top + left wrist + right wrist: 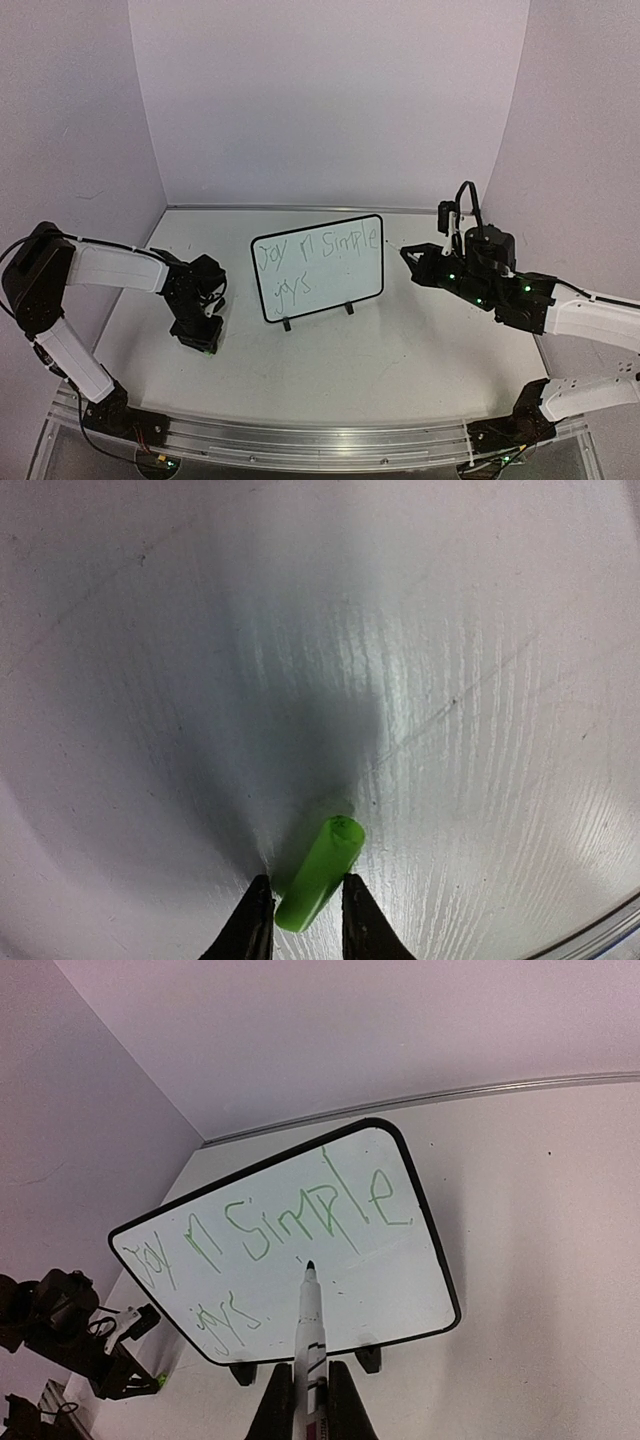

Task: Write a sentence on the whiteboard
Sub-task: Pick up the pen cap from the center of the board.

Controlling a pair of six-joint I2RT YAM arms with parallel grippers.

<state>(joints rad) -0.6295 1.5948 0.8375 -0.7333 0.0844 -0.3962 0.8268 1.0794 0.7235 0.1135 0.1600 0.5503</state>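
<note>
R gripper (pixel 310 1380) pinching marker (pixel 308 1320) at whiteboard's (pixel 370 1270) 3 o'clock; sentence (pixel 300 1215) looking done. L gripper (pixel 306 882) straddling green cap (pixel 320 872), grip unclear; recapping prob. next, needing alignment.

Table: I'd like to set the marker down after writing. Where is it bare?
Barest: the table in front of the whiteboard, out to the near rail. A narrower strip behind it, along the back wall. Crowded: board's left, the left gripper and green cap; its right, the right gripper with marker.
</note>
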